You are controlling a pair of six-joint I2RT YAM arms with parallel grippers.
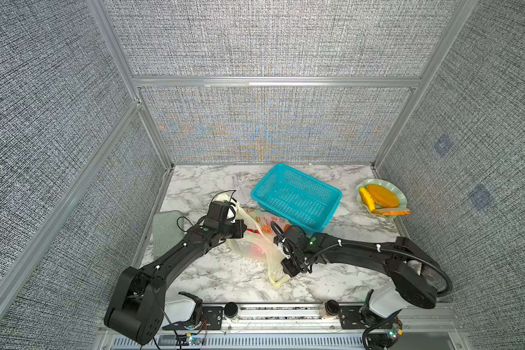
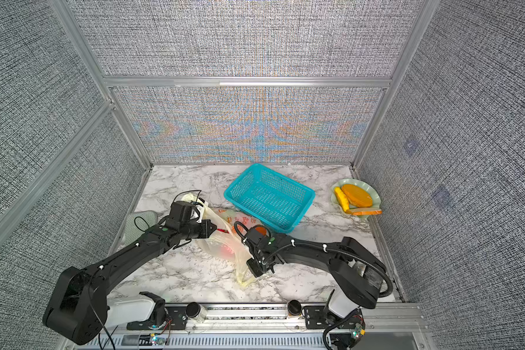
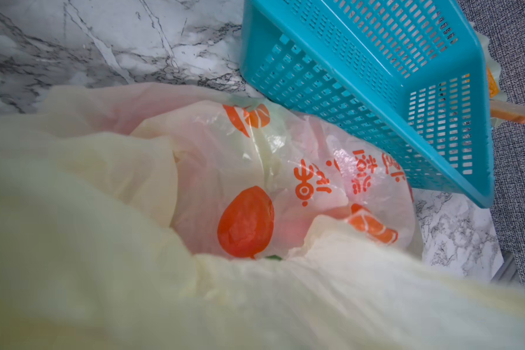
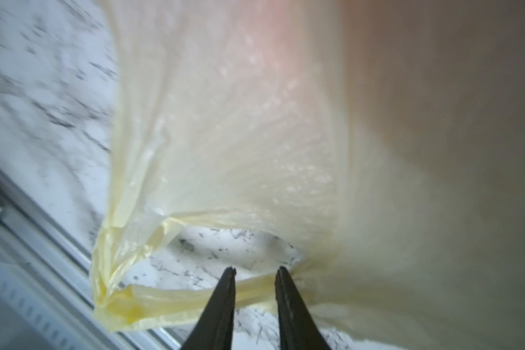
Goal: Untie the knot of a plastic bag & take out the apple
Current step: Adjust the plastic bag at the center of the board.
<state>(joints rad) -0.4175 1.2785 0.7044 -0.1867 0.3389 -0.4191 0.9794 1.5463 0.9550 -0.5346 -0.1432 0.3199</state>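
Observation:
The plastic bag (image 1: 252, 242) (image 2: 219, 245), pale yellow with orange fruit prints, lies crumpled mid-table between my arms. A red blur inside it is the apple (image 1: 257, 250) (image 2: 227, 250). I cannot make out the knot in any view. My left gripper (image 1: 242, 229) (image 2: 213, 228) sits at the bag's far-left side. In the left wrist view, bag plastic (image 3: 225, 169) covers its jaws. My right gripper (image 1: 288, 270) (image 2: 255, 270) (image 4: 255, 270) is at the near handle loop (image 1: 278, 279) (image 4: 164, 298). Its fingers stand slightly apart, with the strip running across the tips.
A teal mesh basket (image 1: 297, 197) (image 3: 376, 75) stands just behind the bag, almost touching it. A green plate (image 1: 400, 194) of orange and yellow food sits at the far right edge. A green cloth (image 1: 165, 230) lies at the left edge. The metal rail (image 1: 279, 312) borders the front.

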